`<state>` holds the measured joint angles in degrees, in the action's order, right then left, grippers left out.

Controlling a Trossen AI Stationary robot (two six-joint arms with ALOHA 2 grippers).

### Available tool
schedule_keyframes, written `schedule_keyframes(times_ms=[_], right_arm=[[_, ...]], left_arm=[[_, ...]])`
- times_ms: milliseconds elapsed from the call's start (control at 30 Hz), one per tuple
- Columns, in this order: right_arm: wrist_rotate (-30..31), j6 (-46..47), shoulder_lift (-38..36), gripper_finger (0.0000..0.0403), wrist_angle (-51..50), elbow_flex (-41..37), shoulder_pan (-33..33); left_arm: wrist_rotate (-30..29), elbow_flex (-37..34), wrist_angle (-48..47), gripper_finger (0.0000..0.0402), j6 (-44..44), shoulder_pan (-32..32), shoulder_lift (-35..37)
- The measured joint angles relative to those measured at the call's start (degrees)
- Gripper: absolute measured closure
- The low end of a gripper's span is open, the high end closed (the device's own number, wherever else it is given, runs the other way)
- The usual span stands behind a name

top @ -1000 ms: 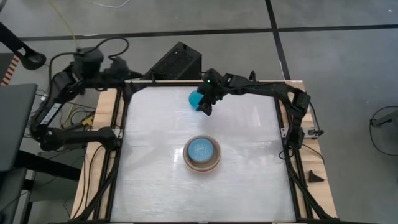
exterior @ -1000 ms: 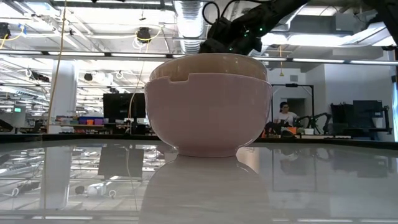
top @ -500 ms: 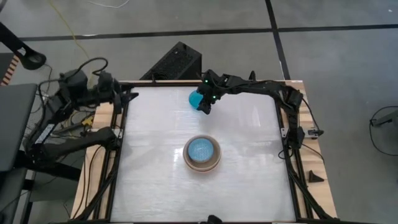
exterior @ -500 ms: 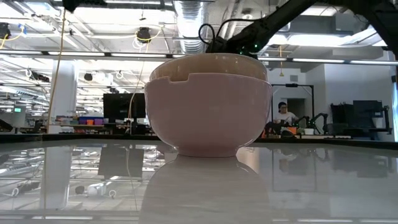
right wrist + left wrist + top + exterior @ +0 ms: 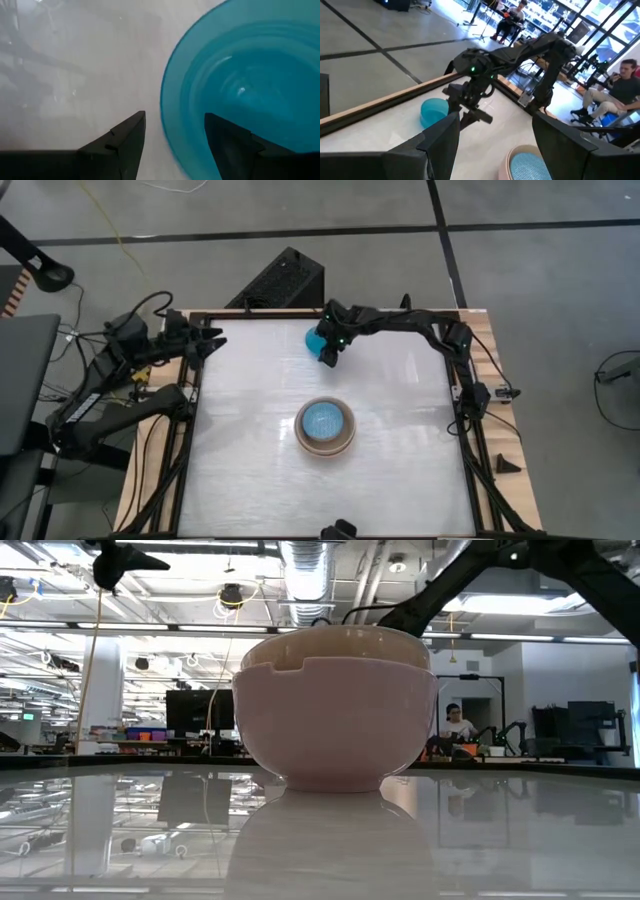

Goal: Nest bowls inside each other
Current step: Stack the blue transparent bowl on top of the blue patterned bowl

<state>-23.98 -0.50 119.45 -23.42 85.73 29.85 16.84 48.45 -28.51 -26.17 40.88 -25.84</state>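
Note:
A turquoise bowl [image 5: 315, 339] stands on its base, mouth up, near the table's far edge. My right gripper [image 5: 329, 353] hangs open just over its rim [image 5: 167, 125], pointing steeply down. One finger [image 5: 122, 145] stands outside the bowl and the other [image 5: 232, 145] above its inside. At mid-table stands a stack of nested bowls [image 5: 325, 427]. A pinkish bowl [image 5: 335, 720] is the outermost and a light blue bowl [image 5: 325, 420] the innermost. My left gripper [image 5: 212, 340] is open at the table's far left corner, aimed roughly level across the table at the turquoise bowl [image 5: 434, 111].
A black box [image 5: 284, 280] sits on the floor just beyond the far edge. The table's wooden frame [image 5: 470, 430] runs along the right side. People sit in the room beyond the table [image 5: 620, 92].
My right gripper has sunk toward the turquoise bowl's rim, still open. My left gripper has come down a little at the far left corner, its wrist rolling. No bowl has moved.

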Motion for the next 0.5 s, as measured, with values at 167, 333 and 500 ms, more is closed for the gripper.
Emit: schedule_keyframes(times_ms=[167, 333, 500], right_arm=[[3.14, 0.52, 1.13, 0.0171, -0.21, 0.00, -0.62], [-0.41, 2.62, 1.14, 0.0251, -0.34, 0.00, -0.45], [-12.68, 4.87, 0.56, 0.0377, 1.14, 0.20, 0.36]], left_arm=[[0.19, 0.00, 0.05, 0.0164, -0.49, -0.02, -0.03], [0.28, 0.00, 0.05, 0.0164, -0.90, -0.02, -0.03], [0.24, 0.00, 0.02, 0.0164, -0.81, -0.02, -0.03]])
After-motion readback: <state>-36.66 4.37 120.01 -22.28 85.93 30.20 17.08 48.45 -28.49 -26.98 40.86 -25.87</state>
